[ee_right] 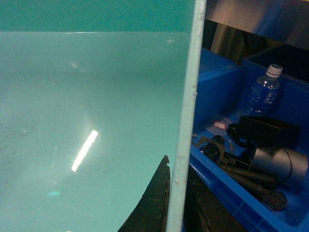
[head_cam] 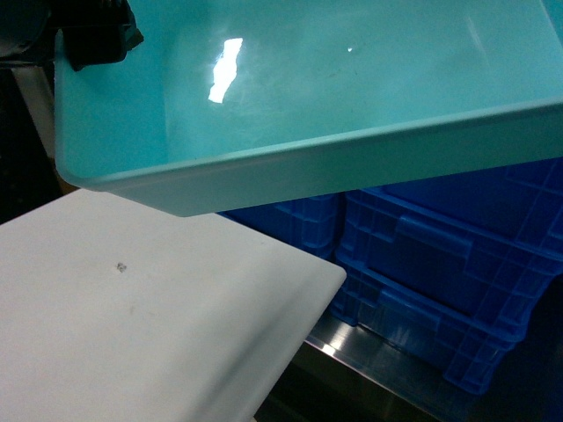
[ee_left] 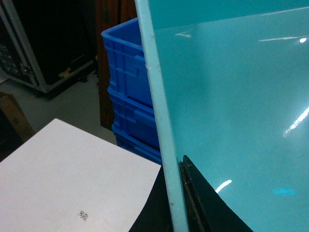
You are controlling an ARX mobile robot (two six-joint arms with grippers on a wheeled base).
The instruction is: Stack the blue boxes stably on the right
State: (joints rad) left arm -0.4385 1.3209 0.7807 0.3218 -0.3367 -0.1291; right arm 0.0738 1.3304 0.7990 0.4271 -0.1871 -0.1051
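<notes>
White tabletop (head_cam: pixel 132 308) fills the near left of the head view, a flat matte slab with a rounded far-right corner and one small dark speck on it. Beyond its right edge runs a strip of brushed metal floor or ledge (head_cam: pixel 352 347), and past that stand stacked royal-blue crates (head_cam: pixel 440 272), ribbed on their sides, to the right and far. The left wrist view shows a grey floor (ee_left: pixel 63 96), a dark equipment case (ee_left: pixel 43 43) at far left, and a brown wooden panel (ee_left: pixel 108 14) behind the crates.

The turquoise tub (head_cam: pixel 308 97) hangs high across the head view, tilted, above the table's far edge and the crates, touching neither. The left gripper (ee_left: pixel 186 203) is clamped over the tub's left rim, one dark finger inside the wall and one outside. The right gripper (ee_right: pixel 176 203) pinches the right rim the same way. In the right wrist view an open blue crate (ee_right: pixel 227 203) lies just beside that rim, holding a water bottle (ee_right: pixel 263 94), a black box (ee_right: pixel 268 133) and dark metal parts (ee_right: pixel 270 166).
</notes>
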